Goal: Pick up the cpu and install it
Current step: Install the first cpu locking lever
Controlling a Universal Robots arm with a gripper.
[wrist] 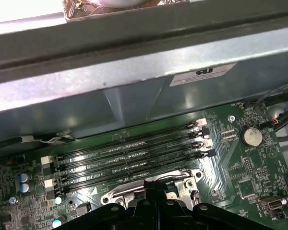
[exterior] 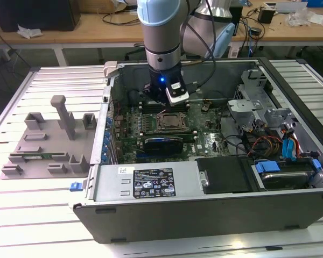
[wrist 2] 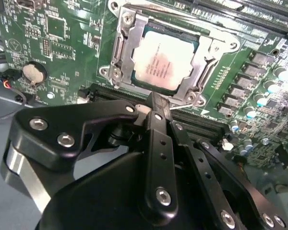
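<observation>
My pincer (wrist 2: 153, 103), pressed together and empty, hangs beside the cpu (wrist 2: 164, 58) seated in its socket (wrist 2: 126, 57); a nudge could unseat it.

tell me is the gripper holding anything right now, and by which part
Nothing is held. In the second wrist view the cpu lies flat in the socket frame, apart from the gripper, whose fingers are closed together just above it.
</observation>
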